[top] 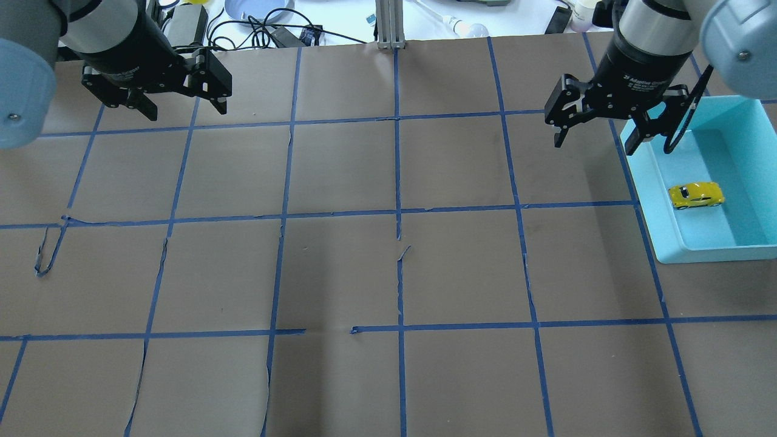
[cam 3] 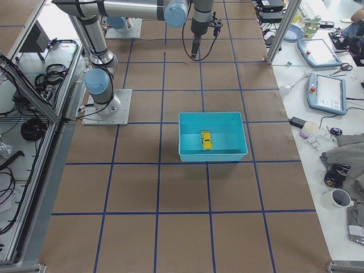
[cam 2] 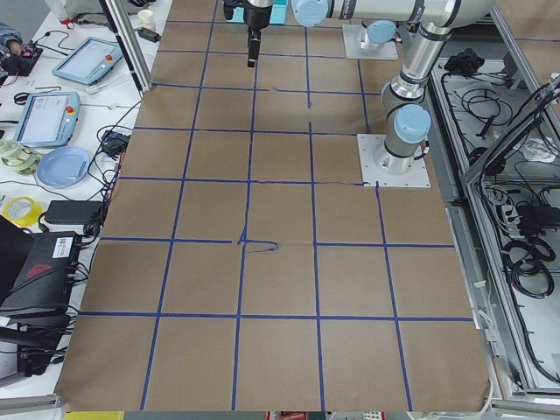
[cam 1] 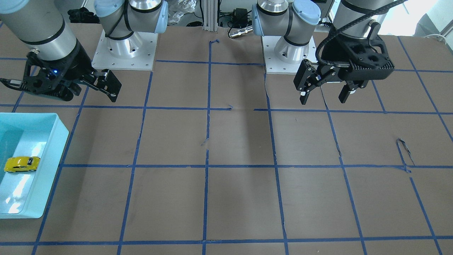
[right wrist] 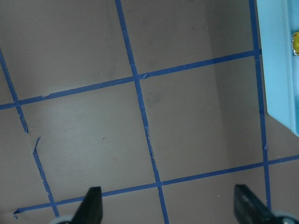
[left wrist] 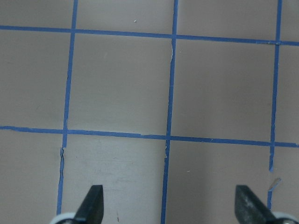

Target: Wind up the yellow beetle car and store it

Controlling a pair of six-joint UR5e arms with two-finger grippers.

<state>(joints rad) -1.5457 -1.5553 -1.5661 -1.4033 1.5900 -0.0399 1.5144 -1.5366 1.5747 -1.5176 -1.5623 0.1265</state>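
The yellow beetle car (cam 1: 22,164) lies on its wheels inside a light-blue bin (cam 1: 53,170) at the table's edge on my right side. It also shows in the overhead view (top: 696,195), in the exterior right view (cam 3: 206,140), and as a yellow sliver in the right wrist view (right wrist: 296,42). My right gripper (top: 595,145) is open and empty, raised above the table just beside the bin's (top: 646,182) near left corner, apart from the car. My left gripper (top: 185,110) is open and empty, high over the left part of the table.
The table is brown paper with a blue tape grid, torn in places (top: 48,255). Both arm bases (cam 1: 290,53) stand at the robot side. Cables, a plate and tools lie beyond the far edge (top: 261,18). The bin's wall (right wrist: 280,60) fills the right wrist view's right edge.
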